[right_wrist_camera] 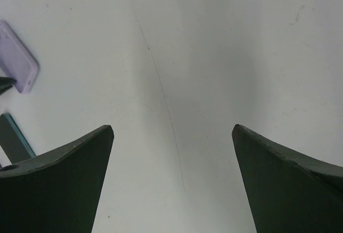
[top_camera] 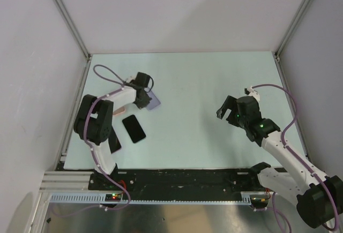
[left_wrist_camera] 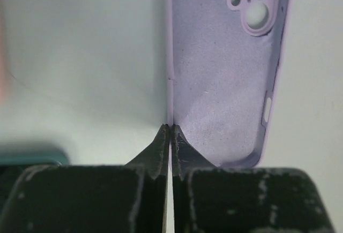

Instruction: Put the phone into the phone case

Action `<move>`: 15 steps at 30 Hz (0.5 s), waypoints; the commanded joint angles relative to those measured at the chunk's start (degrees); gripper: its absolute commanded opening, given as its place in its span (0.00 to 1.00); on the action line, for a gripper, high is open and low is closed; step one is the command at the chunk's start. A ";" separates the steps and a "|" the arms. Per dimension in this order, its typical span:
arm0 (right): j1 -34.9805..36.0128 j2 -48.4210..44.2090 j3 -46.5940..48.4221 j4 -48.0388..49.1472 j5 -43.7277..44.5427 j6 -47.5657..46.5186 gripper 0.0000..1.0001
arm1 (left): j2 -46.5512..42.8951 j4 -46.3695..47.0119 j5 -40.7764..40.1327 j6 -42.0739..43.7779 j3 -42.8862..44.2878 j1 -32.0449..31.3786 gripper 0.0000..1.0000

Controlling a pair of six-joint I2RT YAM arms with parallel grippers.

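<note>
While lying flat on the pale table (top_camera: 214,77), left of centre in the top view: the phone (top_camera: 134,128), black and glossy, turned a little off square, touched by neither gripper. Near it but apart, on the far side: the phone case (top_camera: 154,103), lavender rather than pink, open side up, with round camera cutouts at the end away from the arm.

Pinched along one long rim by the left gripper (left_wrist_camera: 170,128), drawn nearly together on that thin wall with barely a sliver of gap. One fingertip (left_wrist_camera: 185,146) inside the shell, the other outside over the table. Cannot tell whether the shell rests fully on the surface or is raised a touch.

Under the left forearm, a strip of salmon pink (top_camera: 122,109), too hidden to name. Beside the left arm's lower link, another dark flat slab (top_camera: 114,142), partly covered.

Well apart from all this, over the right half of the table: the right gripper (right_wrist_camera: 172,129), spread wide, clasping nothing, only bare surface between its dark fingers. At the left border of the right wrist view, a corner of the lavender shell and, nearer the camera, a teal-edged dark slab (right_wrist_camera: 12,141) cut off by the frame. Cannot tell whether this is the phone itself.
</note>
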 commanded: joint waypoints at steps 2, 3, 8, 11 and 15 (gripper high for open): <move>-0.32 -0.24 0.08 2.07 -2.05 -1.85 0.99 | -7.84 -0.83 -0.90 -11.51 -4.48 -10.57 0.00; -0.25 -0.25 0.08 2.05 -2.38 -2.06 0.99 | -8.49 -1.03 -1.30 -13.92 -5.43 -12.37 0.00; -0.02 0.42 0.04 1.87 -3.58 -3.14 0.99 | -10.44 -1.70 -2.53 -24.19 -8.92 -21.46 0.00; 0.29 1.15 -0.15 2.15 -4.51 -3.73 0.99 | -11.12 -1.83 -2.50 -27.28 -10.18 -25.36 0.00; 0.91 2.06 -0.92 3.24 -5.25 -3.90 0.99 | -12.42 -2.31 -3.17 -29.05 -11.25 -29.12 0.00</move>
